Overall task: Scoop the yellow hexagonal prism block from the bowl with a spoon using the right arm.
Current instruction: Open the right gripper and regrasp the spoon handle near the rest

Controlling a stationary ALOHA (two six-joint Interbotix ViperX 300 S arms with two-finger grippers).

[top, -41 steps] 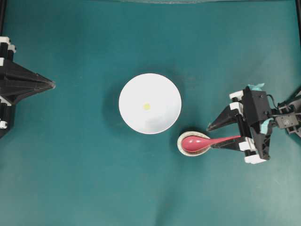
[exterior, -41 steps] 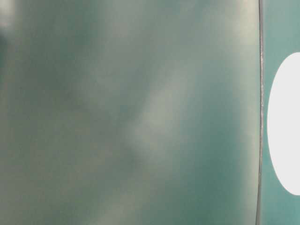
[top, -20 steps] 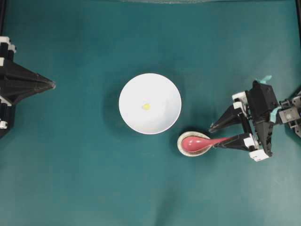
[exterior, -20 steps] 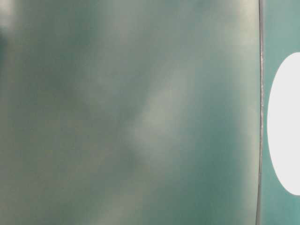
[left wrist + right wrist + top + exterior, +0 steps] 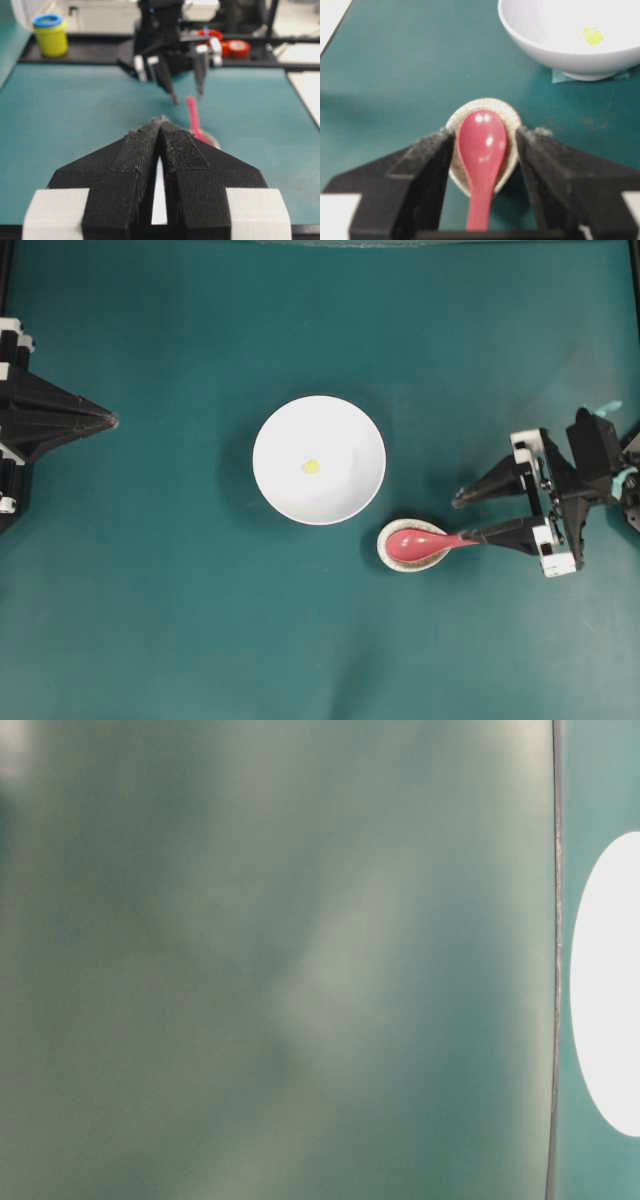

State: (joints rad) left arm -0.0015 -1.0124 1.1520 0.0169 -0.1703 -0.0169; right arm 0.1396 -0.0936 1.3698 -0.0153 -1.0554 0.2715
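Apparently untouched, the spoon lies between the right hand's wide-apart fingers.

**My count of the table**

I see one bowl holding one yellow block. One spoon lies in one rest. I have two grippers: my left and my right. Behind the mat I count one yellow jar and two red tape rolls.
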